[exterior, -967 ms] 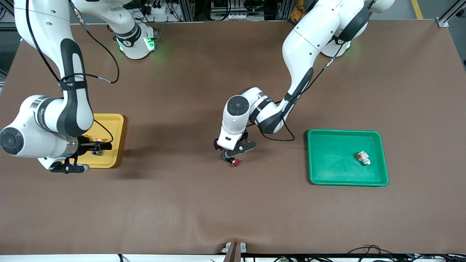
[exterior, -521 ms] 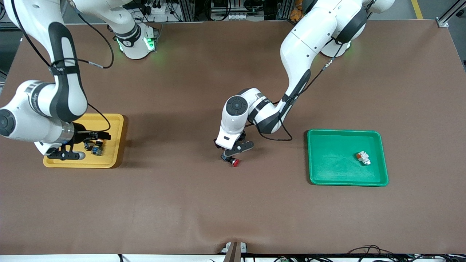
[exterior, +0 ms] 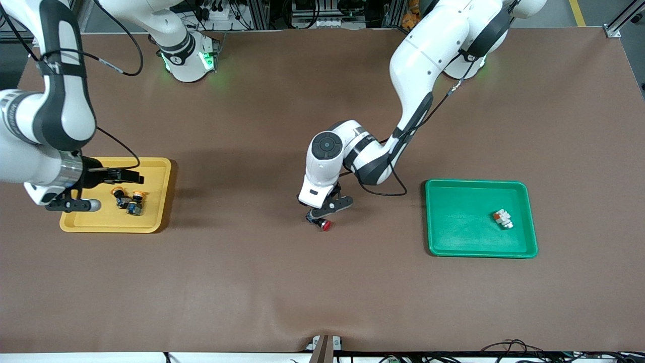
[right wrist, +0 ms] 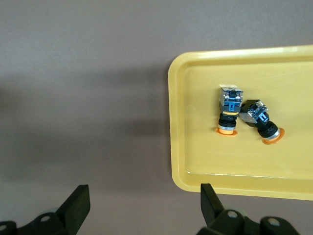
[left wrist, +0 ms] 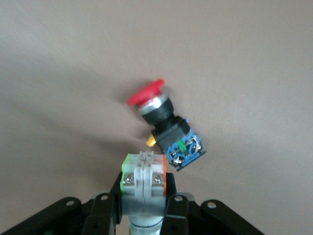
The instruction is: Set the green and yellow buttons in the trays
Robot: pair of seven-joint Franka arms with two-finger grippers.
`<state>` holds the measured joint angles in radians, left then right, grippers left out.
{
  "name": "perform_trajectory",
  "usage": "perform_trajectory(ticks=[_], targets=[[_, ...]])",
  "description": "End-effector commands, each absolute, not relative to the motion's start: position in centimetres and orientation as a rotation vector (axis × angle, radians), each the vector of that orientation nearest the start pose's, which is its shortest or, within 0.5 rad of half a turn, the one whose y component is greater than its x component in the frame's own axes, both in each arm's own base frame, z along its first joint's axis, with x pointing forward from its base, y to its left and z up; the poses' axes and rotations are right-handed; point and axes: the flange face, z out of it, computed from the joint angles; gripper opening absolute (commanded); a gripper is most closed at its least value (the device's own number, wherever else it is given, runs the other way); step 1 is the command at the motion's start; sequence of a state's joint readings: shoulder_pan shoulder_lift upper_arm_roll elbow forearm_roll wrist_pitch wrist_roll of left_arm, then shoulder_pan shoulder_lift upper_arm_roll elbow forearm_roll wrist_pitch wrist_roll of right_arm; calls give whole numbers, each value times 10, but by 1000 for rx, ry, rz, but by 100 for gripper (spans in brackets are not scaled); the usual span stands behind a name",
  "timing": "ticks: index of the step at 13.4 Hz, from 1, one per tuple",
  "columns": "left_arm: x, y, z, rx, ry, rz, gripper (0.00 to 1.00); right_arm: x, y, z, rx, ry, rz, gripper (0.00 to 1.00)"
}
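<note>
My left gripper (exterior: 319, 210) is low over the middle of the table, shut on a whitish-grey button (left wrist: 145, 172) with green and orange sides. A red-capped black switch (left wrist: 159, 110) lies on the mat right beside it, also seen as the red-capped switch (exterior: 324, 224). Another whitish-grey button (exterior: 503, 218) lies in the green tray (exterior: 463, 222). Two yellow-capped buttons (exterior: 120, 195) (exterior: 135, 202) lie side by side in the yellow tray (exterior: 156, 201). My right gripper (exterior: 98, 190) hangs open and empty above that tray's edge. The right wrist view shows both yellow buttons (right wrist: 229, 113) (right wrist: 261, 125) in the yellow tray (right wrist: 195, 147).
Brown mat (exterior: 242, 282) covers the whole table. The two trays sit at the two ends of the table, with the red-capped switch between them. A small clamp (exterior: 325, 345) sits at the table edge nearest the front camera.
My left gripper has closed on the whitish-grey button. The right arm has risen and drawn back toward its end of the table, uncovering both yellow buttons in the tray.
</note>
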<state>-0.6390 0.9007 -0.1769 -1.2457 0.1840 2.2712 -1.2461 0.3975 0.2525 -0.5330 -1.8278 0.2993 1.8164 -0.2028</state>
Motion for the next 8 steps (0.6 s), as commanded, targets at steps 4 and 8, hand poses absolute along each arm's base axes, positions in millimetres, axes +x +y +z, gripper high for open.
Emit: perform_trajectory(ticks=[4,8], targets=[[615,-417,357,-3120,-577,-93,0,583,-5,453,-2986,153,326,100],[648,-317,402,-3128,-558,5,0,584,0,490,-2972,132,349,100]])
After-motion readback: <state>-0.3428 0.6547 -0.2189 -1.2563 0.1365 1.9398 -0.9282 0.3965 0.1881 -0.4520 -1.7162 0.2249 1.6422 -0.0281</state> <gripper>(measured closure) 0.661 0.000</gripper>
